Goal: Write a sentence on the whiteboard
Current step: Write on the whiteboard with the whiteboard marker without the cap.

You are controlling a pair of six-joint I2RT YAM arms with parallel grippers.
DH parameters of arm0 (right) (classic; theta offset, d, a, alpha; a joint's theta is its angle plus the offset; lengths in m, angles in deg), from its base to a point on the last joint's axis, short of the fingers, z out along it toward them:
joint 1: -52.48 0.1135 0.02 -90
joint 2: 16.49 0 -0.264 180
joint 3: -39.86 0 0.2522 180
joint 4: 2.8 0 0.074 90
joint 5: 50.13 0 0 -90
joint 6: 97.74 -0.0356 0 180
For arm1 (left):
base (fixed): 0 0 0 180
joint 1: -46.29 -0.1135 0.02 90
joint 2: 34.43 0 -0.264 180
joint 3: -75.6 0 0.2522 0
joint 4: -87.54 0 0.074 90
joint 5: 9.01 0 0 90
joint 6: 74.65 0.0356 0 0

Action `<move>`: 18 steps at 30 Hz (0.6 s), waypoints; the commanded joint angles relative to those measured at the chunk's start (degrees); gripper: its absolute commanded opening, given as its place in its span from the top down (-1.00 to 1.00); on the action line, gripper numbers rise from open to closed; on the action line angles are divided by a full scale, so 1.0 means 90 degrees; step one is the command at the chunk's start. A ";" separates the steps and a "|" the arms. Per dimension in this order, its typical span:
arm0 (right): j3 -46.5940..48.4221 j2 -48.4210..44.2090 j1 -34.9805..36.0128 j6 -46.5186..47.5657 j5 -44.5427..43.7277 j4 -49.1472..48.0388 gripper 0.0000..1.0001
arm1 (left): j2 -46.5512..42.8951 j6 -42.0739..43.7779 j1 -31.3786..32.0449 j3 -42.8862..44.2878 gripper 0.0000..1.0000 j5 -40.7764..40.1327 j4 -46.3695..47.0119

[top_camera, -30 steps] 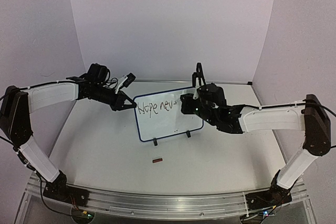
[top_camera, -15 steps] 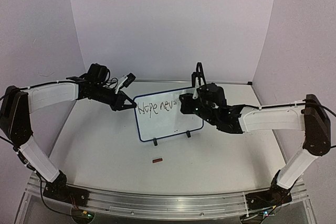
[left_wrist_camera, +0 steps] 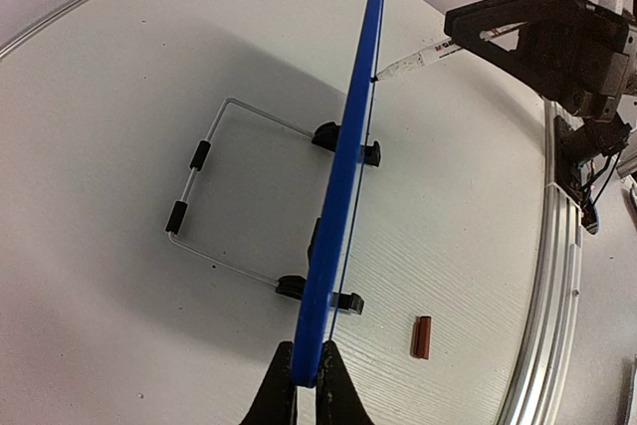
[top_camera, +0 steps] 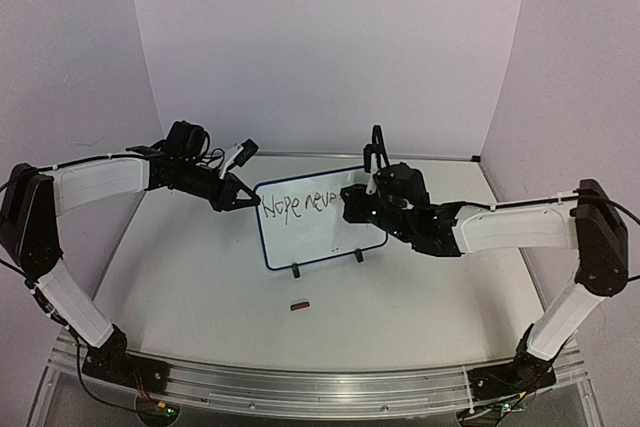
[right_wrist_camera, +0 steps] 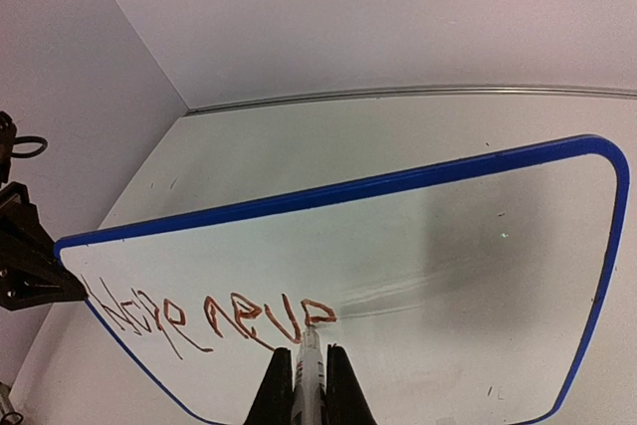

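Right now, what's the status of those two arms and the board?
Left gripper shut on whiteboard edge. Right gripper shut on marker, tip on board; sentence unfinished. Small brown piece lies in front, not in the way.

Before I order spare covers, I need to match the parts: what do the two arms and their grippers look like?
Both the left arm and right arm have white shell-covered links between black joints, with a thin black cable along each outer link. The left gripper and right gripper are black, with slim tapered fingers.
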 commanded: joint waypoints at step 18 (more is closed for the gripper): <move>-0.0064 0.0020 -0.0011 0.0033 -0.0577 0.0266 1.00 | 0.0126 0.0251 0.0040 0.0004 1.00 -0.0418 -0.0045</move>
